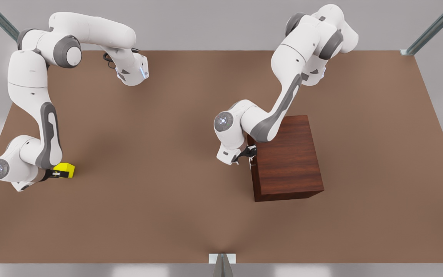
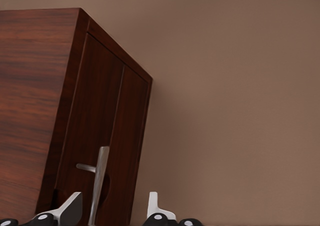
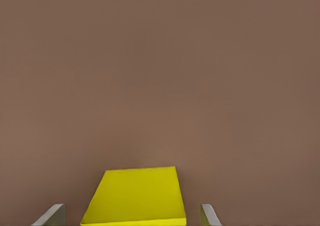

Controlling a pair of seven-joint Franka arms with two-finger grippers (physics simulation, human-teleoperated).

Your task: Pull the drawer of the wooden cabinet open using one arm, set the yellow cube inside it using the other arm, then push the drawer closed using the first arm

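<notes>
**Entry: handle approach, drawer shut**

- Cabinet: on the desk; drawer flush.
- Left tool: at the cabinet's front, fingers apart, straddling the handle, not yet clamped. I'd centre the bar, close firmly, then pull straight out.
- Cube: on the desk, well apart from the cabinet.
- Right tool: open around the cube.
</notes>
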